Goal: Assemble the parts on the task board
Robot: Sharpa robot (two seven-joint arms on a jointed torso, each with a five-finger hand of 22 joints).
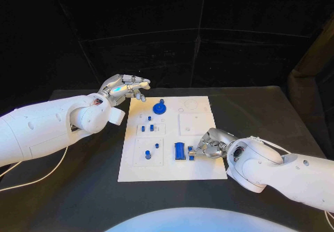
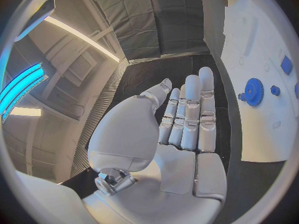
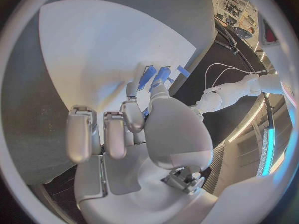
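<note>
Head view, item one: my right robot hand (image 1: 211, 144), lowered onto the near right part of the task board (image 1: 201, 171), fingers curled in around a small blue part (image 1: 191, 153) just beside the long blue block (image 1: 180, 151). The right wrist view shows my fingertips (image 3: 132, 90) meeting at blue pieces (image 3: 154, 76) against the white plate; I take it as a pinch on the small part, though the contact is partly hidden.

Item two: my left robot hand (image 1: 124, 87), raised beyond the board's far left corner, fingers apart and holding nothing. The left wrist view confirms flat, straight fingers (image 2: 192, 115).

Item three: the blue gear (image 1: 160, 108), standing at the far end of the board, near the left robot hand. Small blue pegs (image 1: 147, 128) sit in the middle left panels, another peg (image 1: 147, 154) nearer me.

Handling, as I judge it: the parts look like rigid, light plastic (smooth enough to slip or tip from a loose pinch). Best taken by opposite flat sides, low down; the gear by its rim or hub.

Item four: the black desk (image 1: 271, 108), carrying the board.
</note>
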